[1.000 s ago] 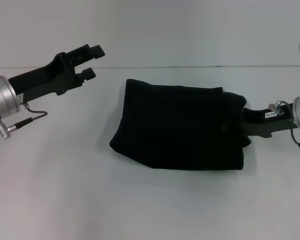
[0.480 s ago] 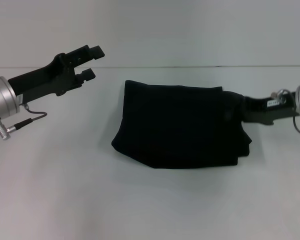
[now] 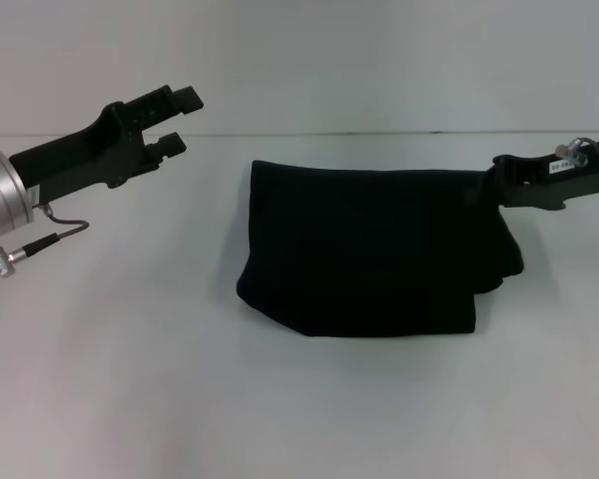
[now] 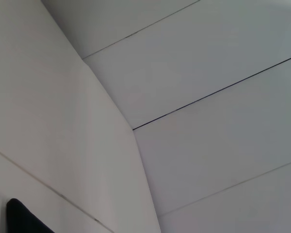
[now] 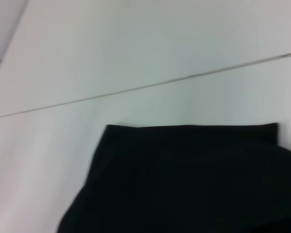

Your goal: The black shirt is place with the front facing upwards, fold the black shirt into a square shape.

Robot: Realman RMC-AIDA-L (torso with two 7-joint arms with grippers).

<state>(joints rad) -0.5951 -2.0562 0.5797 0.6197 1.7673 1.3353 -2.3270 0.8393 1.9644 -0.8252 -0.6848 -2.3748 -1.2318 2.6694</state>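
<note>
Head view: the black shirt sits center to center-right of the frame on the white table, already bunched into a rough folded block, no lettering showing. Its right side is raised and drapes down from the upper right corner; the lower right edge hangs in a loose fold.

My right gripper is at the right edge of the frame, upper half, its tip against the shirt's upper right corner. The fingertips are lost against the black cloth, but it's clamped on the fabric.

My left gripper is in the upper left of the frame, well apart from the shirt, hanging above the table with its two fingers spread and nothing between them.

Right wrist view: shirt fills the lower center and lower right, straight top edge, white table behind it.

Left wrist view: mostly white panels with dark seams; a small dark shape at the lower left corner, can't tell what it is.
</note>
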